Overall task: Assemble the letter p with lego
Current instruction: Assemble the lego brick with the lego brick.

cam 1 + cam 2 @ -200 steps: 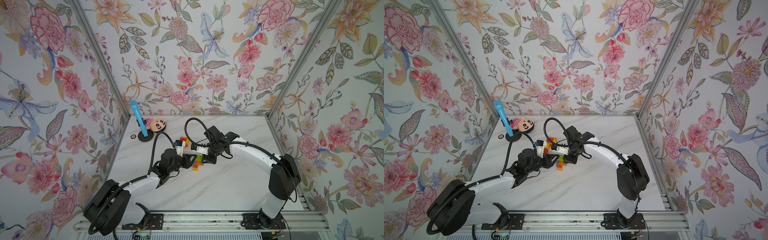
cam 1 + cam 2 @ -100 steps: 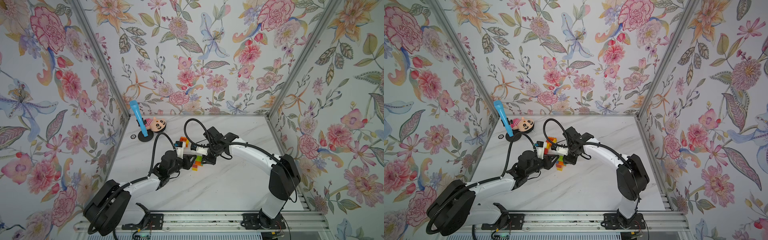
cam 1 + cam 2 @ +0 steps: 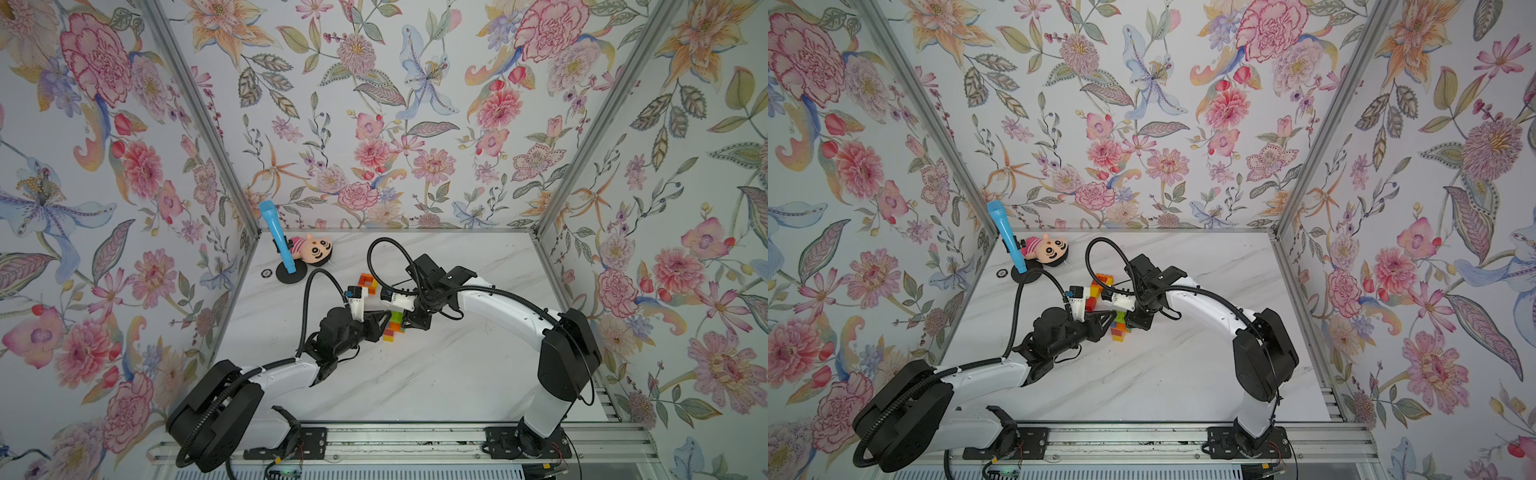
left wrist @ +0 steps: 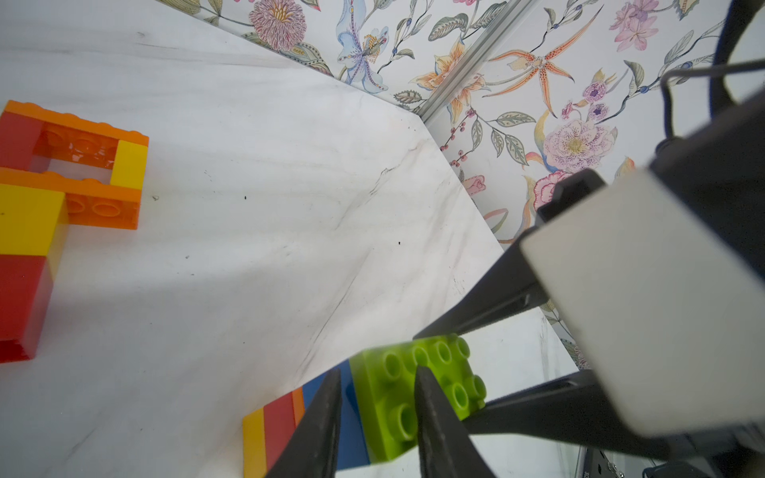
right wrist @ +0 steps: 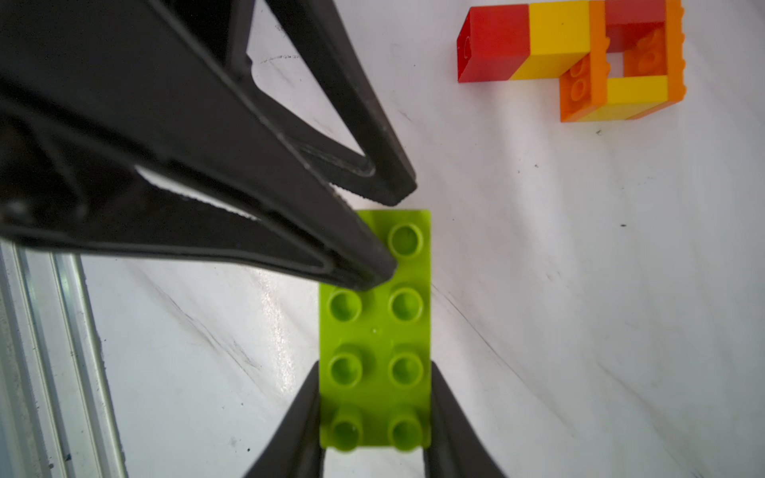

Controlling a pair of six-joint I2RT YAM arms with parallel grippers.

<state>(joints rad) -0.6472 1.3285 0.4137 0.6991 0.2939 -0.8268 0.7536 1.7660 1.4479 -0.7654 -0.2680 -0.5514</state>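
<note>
- Green brick (image 5: 374, 331), two studs wide and four long, faces studs-up near the middle of the marble table (image 3: 436, 374), between the two arms.
- We see the right gripper (image 5: 374, 368) clamped on it. One black finger lies flat against each long side at one end, with no gap showing.
- Under the green brick we make out a banded stack (image 4: 281, 430) of blue, orange, red and yellow layers. In both top views it shows as a short coloured column, with yellow at the end away from the green.
- The left gripper (image 4: 377, 372) meets the same brick from the opposite side, its jaws standing narrowly apart. One fingertip rests over a corner stud on top, and the other sits just past the brick's short end.
- We cannot tell whether those jaws actually pinch the brick or only bracket its corner.
- A separate red, yellow and orange build (image 3: 368, 283) lies flat on the table just beyond the grippers, toward the back wall. A red and a yellow block sit in line, joined to a square loop of orange, red and yellow pieces with a hole through the middle. In the wrist views it lies apart from both sets of fingers.
- Near the back left corner a plush doll (image 3: 313, 249) lies beside a blue microphone (image 3: 275, 237) standing on a round black base, well apart from the bricks.
</note>
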